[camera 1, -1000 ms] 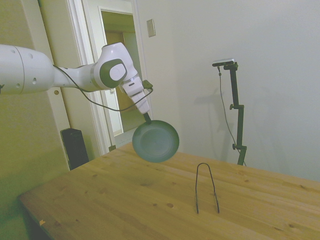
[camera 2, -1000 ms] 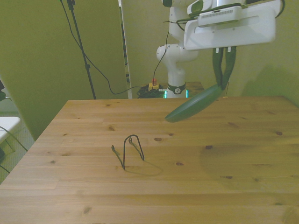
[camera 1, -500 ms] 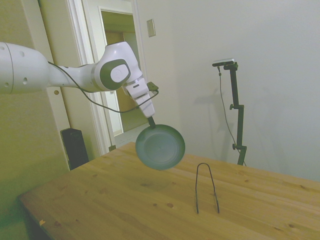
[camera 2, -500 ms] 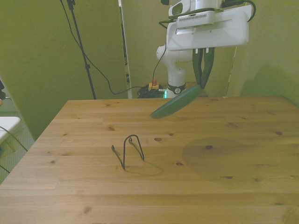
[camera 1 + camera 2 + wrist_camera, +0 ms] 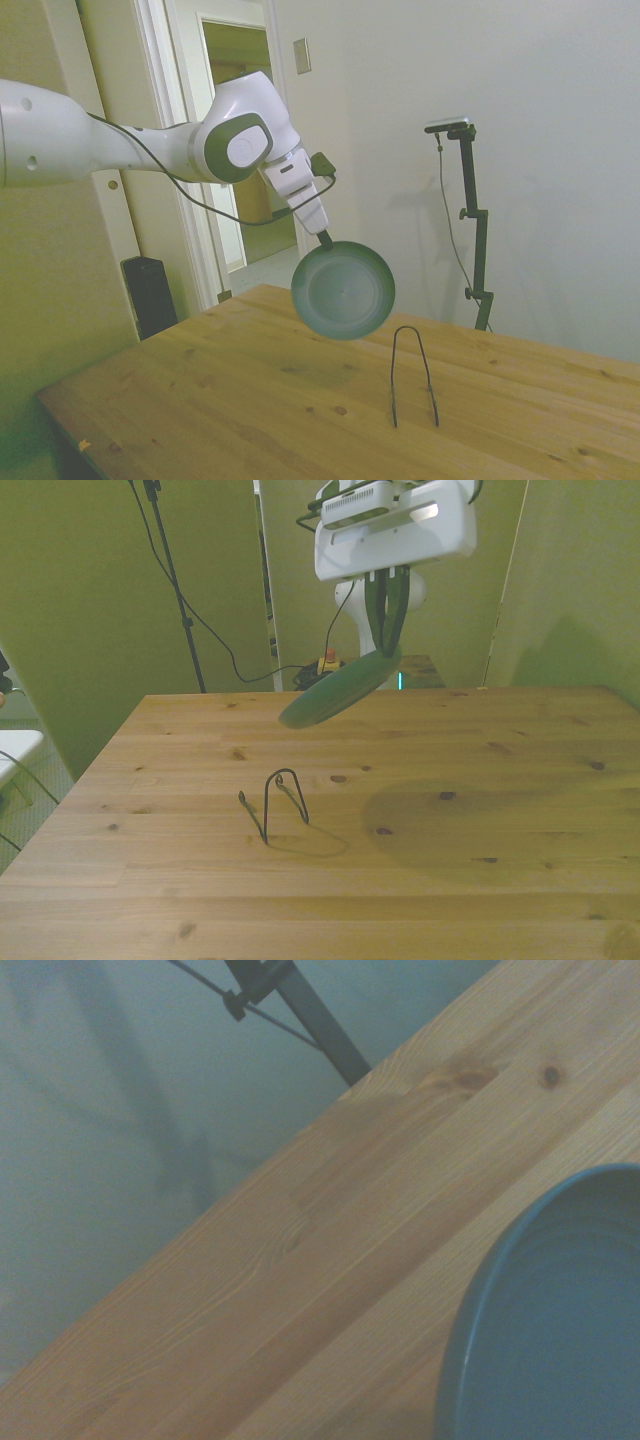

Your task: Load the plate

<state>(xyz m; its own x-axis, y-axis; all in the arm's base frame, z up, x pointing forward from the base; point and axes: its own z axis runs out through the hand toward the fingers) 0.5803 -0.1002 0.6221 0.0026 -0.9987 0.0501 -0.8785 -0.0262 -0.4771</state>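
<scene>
Now, view by view.

Side view, pincer: the pincer (image 5: 325, 240) is clamped on the upper rim of the plate (image 5: 343, 290), at the end of the white arm (image 5: 120, 150) that reaches in from the picture's left.
Side view, plate: it hangs in the air on edge, its hollow face turned toward the camera, well above the table (image 5: 250, 400) and touching nothing else.
Side view, rack: a thin black wire rack (image 5: 413, 377) stands upright on the table, lower than the plate and off to the picture's right of it, apart from it.

Front view, plate: the plate (image 5: 338, 690) shows nearly edge-on, tilted, its low end toward the front view's left.
Front view, pincer: the pincer (image 5: 386, 645) grips the plate's high end under the white wrist housing (image 5: 395, 525).
Front view, rack: the rack (image 5: 274, 805) stands nearer the camera and a little to the front view's left of the plate.

Wrist view, plate: a large curved piece, rim and part of the hollow face (image 5: 470, 1300), shows over the wood, out of focus.

Step in hand: judged as carrying the plate through the air toward the rack; the loading is not yet done.
Next move calls for: bringing the plate over the rack, turning its edge in line with the gap between the wires, then lowering it in before letting go.
Writing: no brand, label or lettering can be read in any view.
</scene>
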